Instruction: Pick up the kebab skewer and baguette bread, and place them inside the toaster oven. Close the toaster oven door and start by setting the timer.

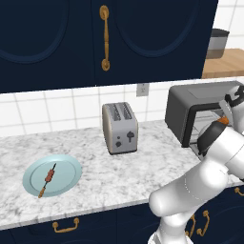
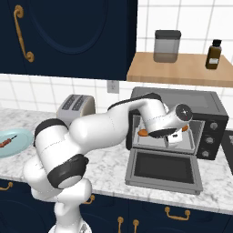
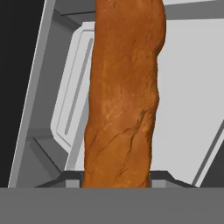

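Note:
The baguette bread (image 3: 124, 96), a thick orange-brown loaf, runs straight up the hand view, and my gripper (image 3: 116, 179) is shut on its near end. In the right base view the gripper (image 2: 173, 137) is inside the mouth of the toaster oven (image 2: 214, 109), with the baguette bread (image 2: 144, 133) showing as an orange tip just over the rack. The toaster oven door (image 2: 164, 169) lies dropped open and flat. The kebab skewer (image 1: 49, 178) rests on a pale blue plate (image 1: 66, 167) at the counter's left. The toaster oven (image 1: 181, 102) is partly hidden by my arm.
A silver two-slot toaster (image 1: 119, 127) stands mid-counter against the tiled wall. Above the oven, a wooden shelf (image 2: 182, 68) carries a grey jar (image 2: 167, 45) and a dark bottle (image 2: 214, 53). Dark cabinets hang overhead. The oven's light tray (image 3: 188, 87) lies under the loaf.

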### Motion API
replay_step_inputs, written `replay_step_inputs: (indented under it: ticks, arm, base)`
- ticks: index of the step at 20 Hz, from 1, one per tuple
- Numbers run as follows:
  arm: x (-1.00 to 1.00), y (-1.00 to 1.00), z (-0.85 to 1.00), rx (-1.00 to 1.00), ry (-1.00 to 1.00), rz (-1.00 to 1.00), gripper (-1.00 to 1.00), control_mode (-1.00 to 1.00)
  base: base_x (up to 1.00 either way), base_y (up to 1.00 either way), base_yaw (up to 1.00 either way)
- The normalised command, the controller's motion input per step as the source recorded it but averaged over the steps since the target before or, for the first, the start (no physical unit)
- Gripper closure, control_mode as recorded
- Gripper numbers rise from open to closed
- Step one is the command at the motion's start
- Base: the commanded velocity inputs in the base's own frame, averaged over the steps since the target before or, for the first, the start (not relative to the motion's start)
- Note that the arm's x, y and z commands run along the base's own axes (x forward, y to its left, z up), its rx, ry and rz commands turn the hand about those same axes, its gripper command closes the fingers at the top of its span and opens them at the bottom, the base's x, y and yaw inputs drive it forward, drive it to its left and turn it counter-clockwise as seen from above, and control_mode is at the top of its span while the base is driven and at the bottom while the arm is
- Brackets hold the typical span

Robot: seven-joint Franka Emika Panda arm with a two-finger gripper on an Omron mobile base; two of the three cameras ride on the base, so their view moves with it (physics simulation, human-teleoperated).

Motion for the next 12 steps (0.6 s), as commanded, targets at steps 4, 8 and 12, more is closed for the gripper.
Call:
replay_step_inputs:
  ticks: [4, 8, 12]
  arm:
    - [0.01, 0.0, 0.0, 0.0, 0.0, 0.0, -1.0, -1.0]
    - [0.0, 0.0, 0.0, 0.0, 0.0, 0.0, -1.0, -1.0]
    - [-0.09, -0.06, 0.02, 0.0, 0.0, 0.0, -1.0, -1.0]
  base:
    - [0.0, 0.0, 0.0]
    - [0.0, 0.0, 0.0]
    - [0.0, 0.0, 0.0]
